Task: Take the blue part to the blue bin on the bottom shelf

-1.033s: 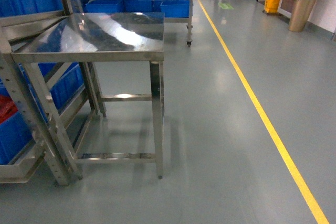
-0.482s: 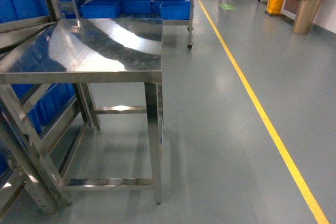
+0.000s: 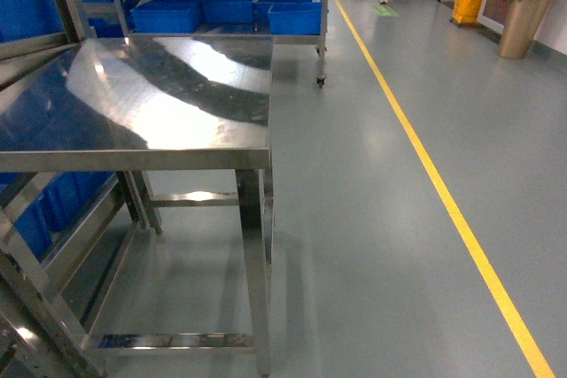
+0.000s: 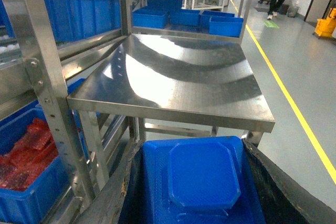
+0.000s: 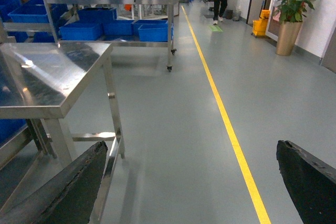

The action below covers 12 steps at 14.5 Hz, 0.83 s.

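The room is a big workshop with a grey floor (image 3: 372,219) and a yellow line (image 3: 443,201) painted on it. In the head view, a shiny steel table (image 3: 159,104) fills the left side. Behind the table is a cart with blue bins (image 3: 230,11). No arm or gripper shows in this view, and the bottom shelf cannot be picked out.

In the left wrist view, the same steel table (image 4: 178,82) sits straight ahead. Just below the table's front edge, the left gripper (image 4: 199,182) has its two dark fingers (image 4: 273,187) closed around the blue part (image 4: 202,174), a flat blue piece. To the table's left is a rack post, with a blue bin of red things (image 4: 26,156) low down.

In the right wrist view, the table (image 5: 47,77) is on the left. The right gripper (image 5: 189,182) is spread wide and holds nothing.

So the blue part is picked up. I think it is not yet in its bin.
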{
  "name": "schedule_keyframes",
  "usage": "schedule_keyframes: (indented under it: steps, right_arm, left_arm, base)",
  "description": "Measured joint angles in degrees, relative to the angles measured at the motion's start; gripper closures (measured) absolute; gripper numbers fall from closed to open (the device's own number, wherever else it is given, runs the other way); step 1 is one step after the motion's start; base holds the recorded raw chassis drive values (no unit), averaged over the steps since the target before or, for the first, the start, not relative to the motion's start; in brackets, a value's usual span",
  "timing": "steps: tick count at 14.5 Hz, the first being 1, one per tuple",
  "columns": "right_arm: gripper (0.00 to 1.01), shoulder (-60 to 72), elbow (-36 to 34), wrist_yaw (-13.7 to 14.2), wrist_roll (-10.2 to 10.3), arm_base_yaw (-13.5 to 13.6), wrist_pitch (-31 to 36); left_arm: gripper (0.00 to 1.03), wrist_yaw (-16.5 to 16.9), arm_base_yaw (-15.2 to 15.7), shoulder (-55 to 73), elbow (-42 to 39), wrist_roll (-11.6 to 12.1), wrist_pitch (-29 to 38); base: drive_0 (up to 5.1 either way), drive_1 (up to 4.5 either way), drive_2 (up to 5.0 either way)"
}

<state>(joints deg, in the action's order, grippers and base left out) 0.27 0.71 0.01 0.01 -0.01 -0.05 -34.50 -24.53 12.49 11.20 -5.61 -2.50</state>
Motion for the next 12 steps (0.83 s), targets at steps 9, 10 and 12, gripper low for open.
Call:
schedule_keyframes:
  steps: [9,10,12]
  right_arm:
    - [0.03,0.0,0.0,0.0,0.0,0.0,-0.4]
    - [0.03,0.0,0.0,0.0,0.0,0.0,-0.2]
    - [0.03,0.0,0.0,0.0,0.0,0.0,-0.3]
  left_arm:
    - [0.59,0.0,0.0,-0.1,0.0,0.0,0.2]
    - [0.59,0.0,0.0,-0.1,0.0,0.0,0.1]
    - [0.59,0.0,0.0,0.0,0.0,0.0,0.1]
  base:
    - [-4.8,1.84,3.3]
    - [-4.9,2.59,2.6]
    - [-5.0,2.48,2.5]
